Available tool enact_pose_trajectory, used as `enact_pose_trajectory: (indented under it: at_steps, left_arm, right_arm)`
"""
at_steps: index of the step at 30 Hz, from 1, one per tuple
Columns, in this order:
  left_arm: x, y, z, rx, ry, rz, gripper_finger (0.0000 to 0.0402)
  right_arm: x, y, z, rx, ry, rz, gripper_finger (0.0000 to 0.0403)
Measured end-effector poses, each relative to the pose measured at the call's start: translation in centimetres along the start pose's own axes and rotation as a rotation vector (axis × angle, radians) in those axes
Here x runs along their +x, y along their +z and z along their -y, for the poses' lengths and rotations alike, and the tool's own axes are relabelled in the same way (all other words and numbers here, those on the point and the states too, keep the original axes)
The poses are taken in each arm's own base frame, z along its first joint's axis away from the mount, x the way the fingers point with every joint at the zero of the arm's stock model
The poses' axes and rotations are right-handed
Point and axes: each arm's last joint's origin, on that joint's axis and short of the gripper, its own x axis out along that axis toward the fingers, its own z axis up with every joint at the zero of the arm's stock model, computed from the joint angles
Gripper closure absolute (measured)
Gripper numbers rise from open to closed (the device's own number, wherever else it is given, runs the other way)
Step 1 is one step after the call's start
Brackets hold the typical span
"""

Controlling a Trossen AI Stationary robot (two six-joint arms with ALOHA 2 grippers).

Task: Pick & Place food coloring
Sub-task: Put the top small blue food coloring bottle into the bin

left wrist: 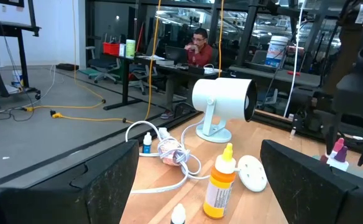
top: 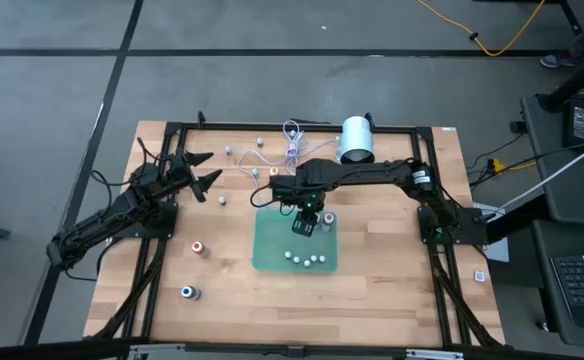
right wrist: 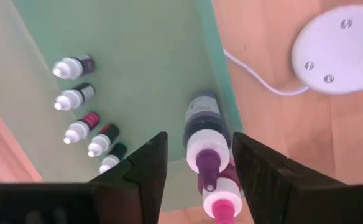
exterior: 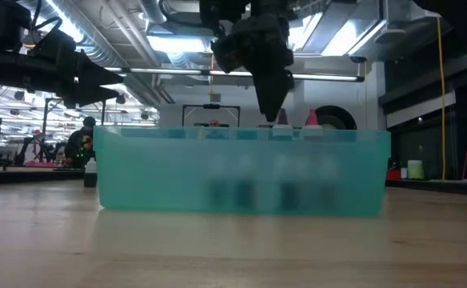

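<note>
The food coloring bottles are scattered. Several tiny ones (right wrist: 76,96) stand in a row in the green tray (top: 272,245). A purple-topped bottle (right wrist: 205,134) and a pink-topped one (right wrist: 222,194) stand near the tray's right wall. Others stand on the table: a red one (top: 199,247), a blue one (top: 187,293) and an orange one (left wrist: 222,183). My right gripper (right wrist: 199,142) hangs open over the tray, pointing down, with one finger on each side of the purple-topped bottle. My left gripper (top: 200,170) waits open, raised at the table's left.
A white disc on a thin cable (right wrist: 337,53) lies just beyond the tray's far edge. A large white cylinder (top: 355,140) and a coiled cable (top: 292,150) sit near the table's far edge. Bare wood lies to the right of the tray and along the near edge.
</note>
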Motion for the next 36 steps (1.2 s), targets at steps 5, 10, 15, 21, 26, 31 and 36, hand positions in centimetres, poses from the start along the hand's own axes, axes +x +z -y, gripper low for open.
enact_pose_trajectory:
  at_steps: [5,10,15,21,26,31,36]
  left_arm:
    - [0.0,0.0,0.0,0.000,0.000,0.000,0.0068]
    - [0.0,0.0,0.0,0.000,0.000,0.000,0.0068]
    - [0.0,0.0,0.0,0.000,0.000,-0.001,0.0068]
    - [0.0,0.0,0.0,0.000,0.001,-0.001,0.0068]
    - [0.0,0.0,0.0,0.000,0.000,0.000,0.0068]
    - [0.0,0.0,0.0,0.000,0.000,0.000,0.0068]
    - [0.0,0.0,0.0,0.000,0.000,0.000,0.0068]
  right_arm:
    - [-1.5,0.2,0.5,0.006,-0.009,0.024,0.0221]
    - [-3.9,0.1,1.0,-0.008,0.005,0.122,0.0221]
    - [-4.6,0.0,1.0,-0.023,0.093,0.276,0.0204]
    - [-6.8,-1.5,1.2,-0.095,0.154,0.528,0.0121]
    - [-9.1,-4.1,2.7,-0.164,0.148,0.673,0.0034]
    - [-11.3,-6.5,4.9,-0.227,-0.017,0.867,0.0015]
    - [-12.9,-8.2,7.5,-0.069,-0.251,1.161,0.0021]
